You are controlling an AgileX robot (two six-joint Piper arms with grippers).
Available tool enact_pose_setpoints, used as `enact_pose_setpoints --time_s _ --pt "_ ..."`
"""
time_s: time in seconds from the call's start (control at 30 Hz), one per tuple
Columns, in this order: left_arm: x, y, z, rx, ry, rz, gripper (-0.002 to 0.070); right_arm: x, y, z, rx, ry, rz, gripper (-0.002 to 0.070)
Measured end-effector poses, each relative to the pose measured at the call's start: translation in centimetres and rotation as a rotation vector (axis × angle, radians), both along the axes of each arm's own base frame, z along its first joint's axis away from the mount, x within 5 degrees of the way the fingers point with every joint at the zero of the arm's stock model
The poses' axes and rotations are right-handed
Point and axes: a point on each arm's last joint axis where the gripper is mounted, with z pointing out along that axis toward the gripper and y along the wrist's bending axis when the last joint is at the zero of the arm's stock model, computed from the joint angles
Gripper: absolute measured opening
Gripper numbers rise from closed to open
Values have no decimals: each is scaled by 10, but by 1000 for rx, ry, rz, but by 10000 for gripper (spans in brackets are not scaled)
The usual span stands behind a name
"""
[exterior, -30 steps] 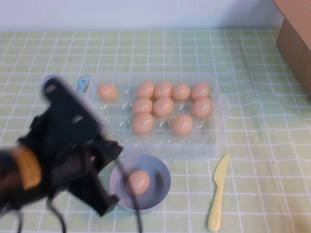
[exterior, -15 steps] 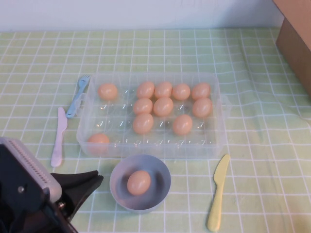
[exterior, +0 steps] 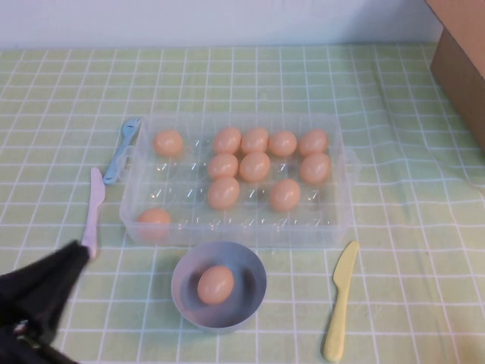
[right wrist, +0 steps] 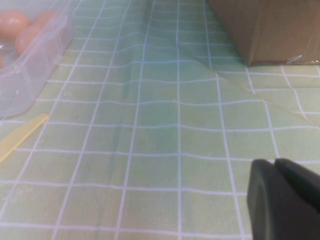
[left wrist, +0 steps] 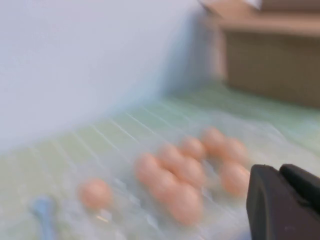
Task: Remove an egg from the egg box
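Tablecloth (exterior: 394, 152): a green checked cloth lay under everything, creased to the right of the egg box.
Cardboard box (exterior: 462, 68): stood well beyond the egg box's right end, clear of the work.
Egg box (exterior: 333, 227): the clear tray was the landmark; eleven peach eggs sat in its cups, most bunched toward its right half, one alone at its near left corner.
Left gripper (left wrist: 282, 200): was raised, near-left of the egg box, apart from it and holding nothing; its jaws were shut.
Right gripper (right wrist: 285, 200): hung over bare cloth right of the egg box, probably parked; its jaws were shut.
Bowl (exterior: 186, 292): grey-blue, just in front of the egg box, likely the drop-off.
Egg (exterior: 216, 284): rested in the bowl, so the task looked done.
Cutlery: a yellow knife (exterior: 339, 302) lay right of the bowl, a pale knife (exterior: 92, 212) and a blue fork (exterior: 121, 149) left of the egg box.
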Motion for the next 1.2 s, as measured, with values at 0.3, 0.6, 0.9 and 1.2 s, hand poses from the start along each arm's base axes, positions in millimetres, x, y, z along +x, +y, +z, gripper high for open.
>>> enact_pose_setpoints --time_s 0.3,0.6,0.9,1.2 --pt "-28 45 -13 -140 -247 341 2 0 0 0 0 0 0 -18" --pt "-36 58 -32 -134 -167 521 2 0 0 0 0 0 0 -18" --pt "-37 60 -72 17 245 552 2 0 0 0 0 0 0 -18" --pt "-38 60 -77 46 290 557 2 0 0 0 0 0 0 -18"
